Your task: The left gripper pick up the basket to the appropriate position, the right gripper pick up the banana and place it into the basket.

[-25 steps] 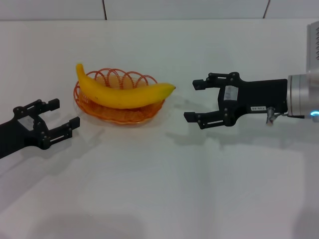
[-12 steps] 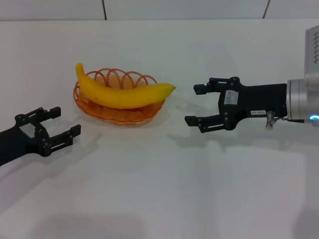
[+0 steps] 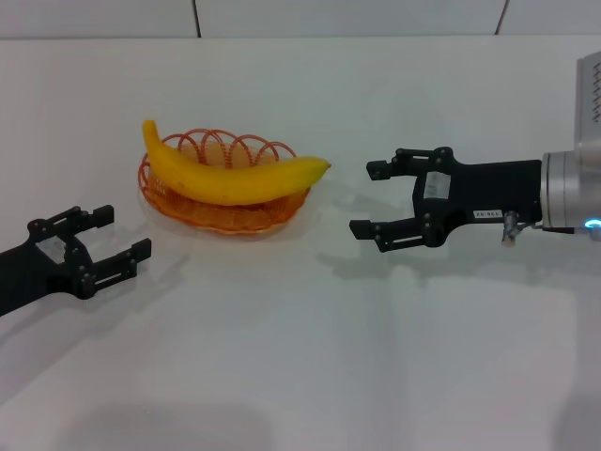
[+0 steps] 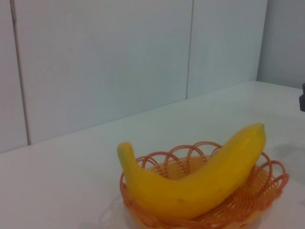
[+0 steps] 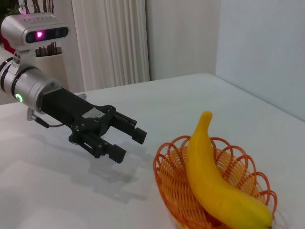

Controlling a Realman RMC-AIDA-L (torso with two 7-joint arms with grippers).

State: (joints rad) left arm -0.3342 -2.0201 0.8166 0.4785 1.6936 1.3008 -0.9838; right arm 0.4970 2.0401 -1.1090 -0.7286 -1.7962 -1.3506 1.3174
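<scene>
The banana is seen lying across the wire basket; smooth and likely slippery, best gripped mid-body. The left pincer and right pincer are both held open, empty.

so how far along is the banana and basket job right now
Looks essentially done: the banana already lies across the basket, which sits on the table. Nothing is in hand: the left gripper and the right gripper both sit apart from the basket, jaws open and empty. Nothing visible is left except perhaps parking the arms.

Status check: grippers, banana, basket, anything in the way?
Left gripper and right gripper open, flanking the basket, empty. Banana lying in basket. Nothing in between.
</scene>
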